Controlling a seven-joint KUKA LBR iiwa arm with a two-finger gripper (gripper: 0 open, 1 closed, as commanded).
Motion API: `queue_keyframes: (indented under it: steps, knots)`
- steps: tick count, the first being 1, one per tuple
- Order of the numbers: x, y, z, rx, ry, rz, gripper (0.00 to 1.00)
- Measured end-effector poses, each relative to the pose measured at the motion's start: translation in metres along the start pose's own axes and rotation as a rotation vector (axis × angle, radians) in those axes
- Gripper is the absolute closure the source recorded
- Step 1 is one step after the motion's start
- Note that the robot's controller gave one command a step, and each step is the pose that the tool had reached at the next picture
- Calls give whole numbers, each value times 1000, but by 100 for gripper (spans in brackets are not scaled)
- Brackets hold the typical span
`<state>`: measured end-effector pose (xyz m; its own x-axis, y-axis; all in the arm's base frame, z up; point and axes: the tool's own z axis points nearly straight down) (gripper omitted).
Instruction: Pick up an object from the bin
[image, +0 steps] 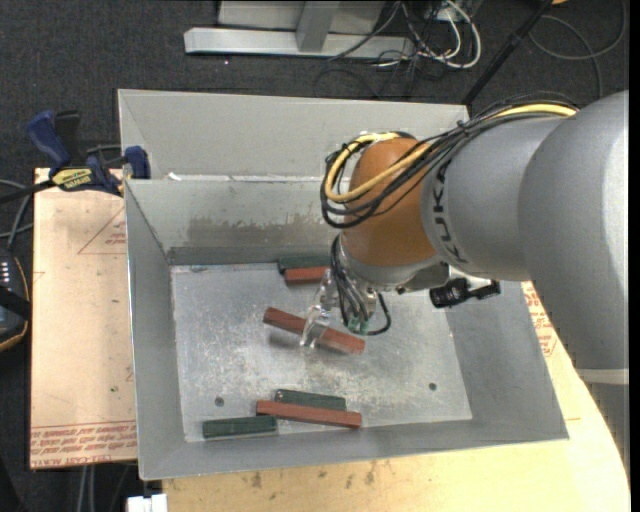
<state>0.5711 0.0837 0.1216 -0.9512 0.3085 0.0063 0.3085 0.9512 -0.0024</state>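
My gripper (318, 330) reaches down into the middle of the bin, its metal fingers (313, 334) touching a long red-brown bar (345, 343) held up off the floor. A second part of red-brown bar (283, 320) shows just left of the fingers, in line with the first. The fingers close round the bar. A dark green and red-brown bar (303, 270) lies behind the gripper, near the back wall.
Near the bin's front wall lie a dark green bar (240, 427), a red-brown bar (308, 414) and another dark green bar (312, 399) stacked against it. The arm with its orange cover and cables hangs over the bin's right half.
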Motion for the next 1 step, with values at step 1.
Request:
queue_keyframes:
  steps: [1]
  knots:
    - [-1, 1, -20, -2, -5, 0, 100]
